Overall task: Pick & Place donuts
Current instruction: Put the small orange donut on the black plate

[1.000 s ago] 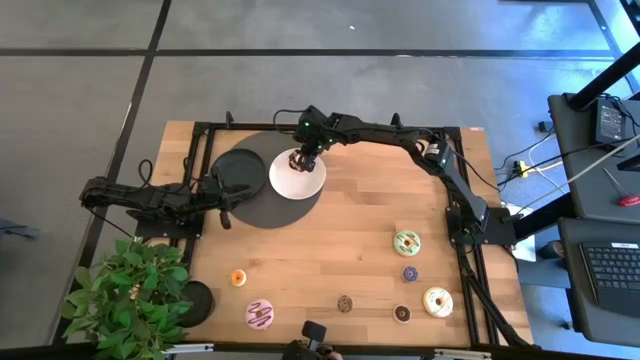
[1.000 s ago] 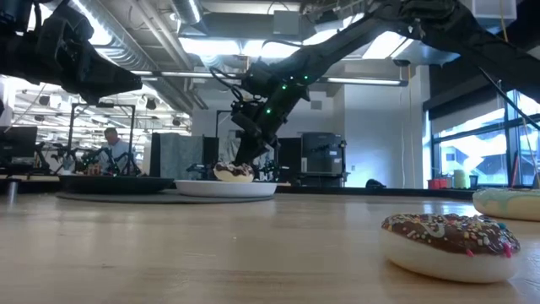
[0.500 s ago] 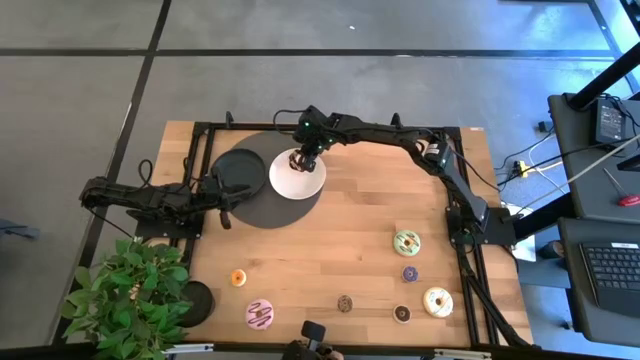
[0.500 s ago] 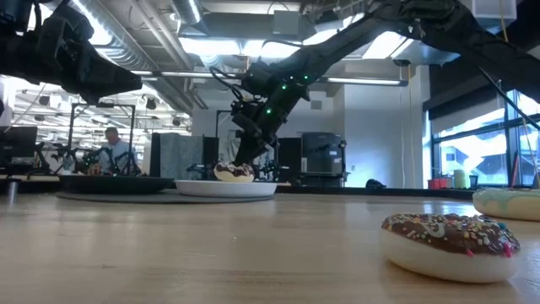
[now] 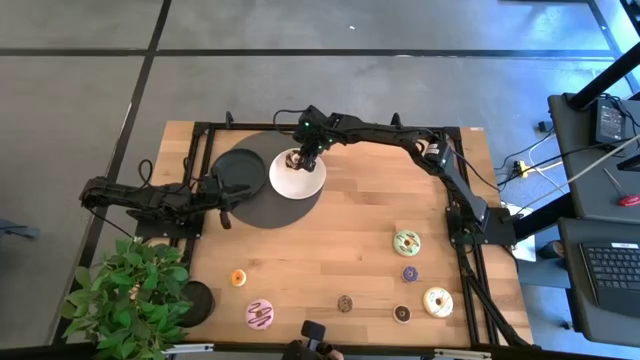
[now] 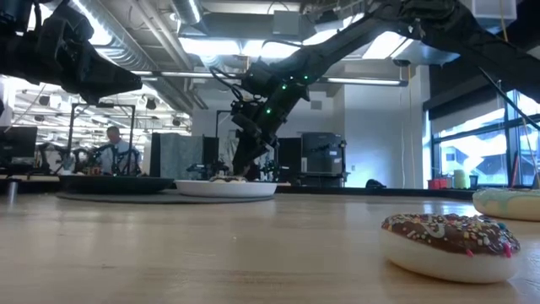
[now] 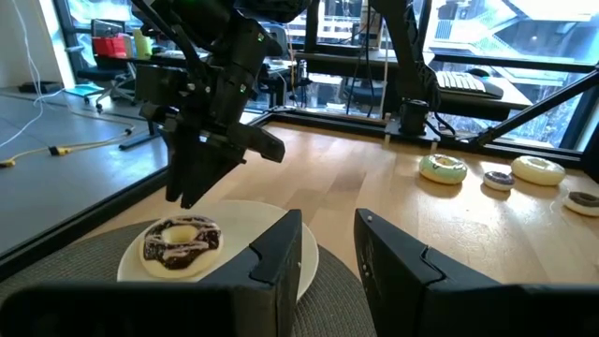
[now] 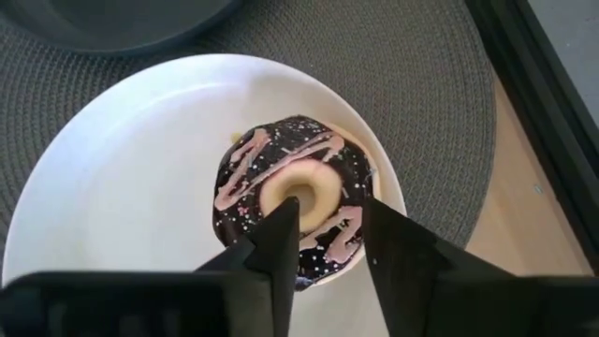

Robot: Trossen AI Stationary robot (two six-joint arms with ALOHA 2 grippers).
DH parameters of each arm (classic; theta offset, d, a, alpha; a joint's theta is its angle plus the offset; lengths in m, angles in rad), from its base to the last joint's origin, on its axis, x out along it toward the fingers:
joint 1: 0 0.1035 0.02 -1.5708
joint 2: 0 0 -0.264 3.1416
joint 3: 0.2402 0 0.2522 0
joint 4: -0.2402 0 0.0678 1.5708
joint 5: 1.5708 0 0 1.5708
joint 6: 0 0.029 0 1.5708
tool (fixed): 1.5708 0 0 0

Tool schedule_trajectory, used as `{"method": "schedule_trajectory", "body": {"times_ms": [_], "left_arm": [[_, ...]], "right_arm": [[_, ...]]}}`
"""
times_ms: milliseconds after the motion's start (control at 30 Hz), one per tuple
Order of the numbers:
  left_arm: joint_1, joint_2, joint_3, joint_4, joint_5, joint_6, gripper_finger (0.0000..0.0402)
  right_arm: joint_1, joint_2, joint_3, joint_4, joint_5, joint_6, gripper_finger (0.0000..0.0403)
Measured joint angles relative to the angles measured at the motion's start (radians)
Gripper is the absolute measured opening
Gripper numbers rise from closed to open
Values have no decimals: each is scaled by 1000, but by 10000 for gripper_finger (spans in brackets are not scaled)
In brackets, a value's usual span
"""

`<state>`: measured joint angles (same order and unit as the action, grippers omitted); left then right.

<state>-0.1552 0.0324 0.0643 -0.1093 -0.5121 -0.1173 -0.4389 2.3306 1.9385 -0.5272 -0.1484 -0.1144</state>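
Observation:
A chocolate-iced donut (image 8: 292, 197) with pink stripes lies flat on the round white plate (image 5: 300, 183) at the table's far middle. My right gripper (image 7: 187, 192) hangs just above it, slanting down, open, with a finger on either side of the donut's near rim and nothing between them. Several other donuts lie on the near part of the table: green (image 5: 407, 242), purple (image 5: 410, 273), cream (image 5: 437, 301), two small brown ones (image 5: 402, 313) (image 5: 344, 303), pink (image 5: 260, 314) and orange (image 5: 238, 278). My left gripper (image 5: 228, 200) waits open at the left edge, pointing level toward the plate.
The plate sits on a round grey mat (image 5: 262, 208), beside a black dish (image 5: 237, 168). A potted plant (image 5: 130, 300) and a black disc (image 5: 197, 298) stand at the near left corner. A black frame rail (image 5: 330, 128) runs along the far edge.
My right gripper has opened and let go of the chocolate donut. The donut, which stood higher above the plate's rim between the fingers, has dropped and now lies flat on the plate. The arm itself has kept still.

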Motion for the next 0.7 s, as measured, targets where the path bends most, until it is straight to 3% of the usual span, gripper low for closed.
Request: {"method": "schedule_trajectory", "body": {"times_ms": [200,400,533,700], "left_arm": [[0,0,0,0,0,0,98],[0,0,0,1,-12,0,98],[0,0,0,8,-10,0,98],[0,0,0,8,-4,-15,98]], "right_arm": [[0,-8,39,-73,42,4,135],[27,-118,57,-262,54,-31,135],[68,-240,-102,-251,38,-48,135],[106,-480,-463,-8,29,-21,135]]}}
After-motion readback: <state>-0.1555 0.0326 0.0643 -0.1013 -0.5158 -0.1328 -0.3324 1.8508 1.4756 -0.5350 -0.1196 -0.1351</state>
